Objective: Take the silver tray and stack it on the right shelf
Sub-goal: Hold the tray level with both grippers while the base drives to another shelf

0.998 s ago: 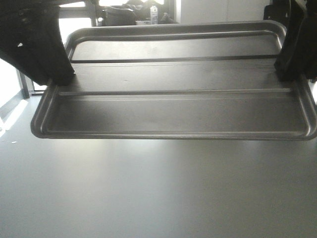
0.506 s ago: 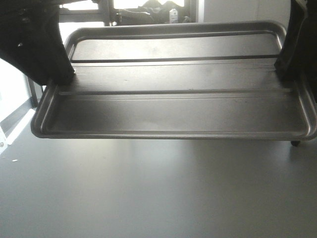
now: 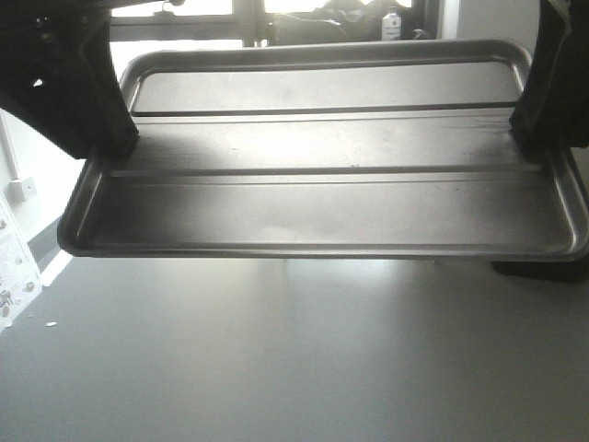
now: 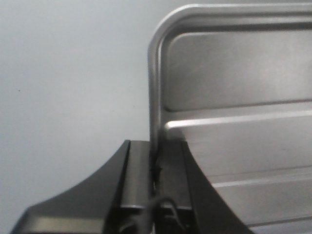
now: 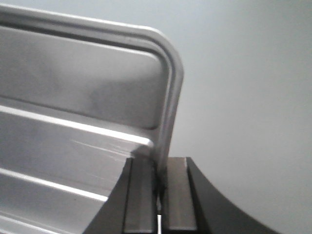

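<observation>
**Operator:** Where is the silver tray?

**Me:** The silver tray (image 3: pixel 322 207) is up in the air between my two arms, open side up, over a plain grey floor (image 3: pixel 294 359). In the front view its long near rim runs right across the picture. The two long ridges (image 3: pixel 322 171) in its base run from one short end to the other.

**Operator:** How does your left pincer stand?

**Me:** My left gripper (image 4: pixel 156 161) is closed to a narrow slit on the tray's left short rim. One finger (image 4: pixel 138 175) lies outside the rim and the other lies inside, over the base. The rim stands between them and touches both. The grip sits back from the rounded far corner (image 4: pixel 163 29), on the stretch of rim between the ends of the two ridges.

**Operator:** And the right one?

**Me:** My right gripper (image 5: pixel 160 170) grips the right short rim in the same way. One pad (image 5: pixel 141 195) is inside the tray and its partner is outside, with the metal edge pinched between them. This grip also sits back from the far corner, so each short end has one pincer on it.

**Operator:** Anything else around?

**Me:** Beyond the tray's far rim there are bright windows (image 3: pixel 198 7) with dark frames, and a small white bottle (image 3: pixel 393 22) stands in front of them. A white object (image 3: pixel 14 267) shows at the left edge of the floor, but I cannot make out what it is. A dark shape (image 3: pixel 538 269) shows under the tray's near right corner, too dark to identify.
</observation>
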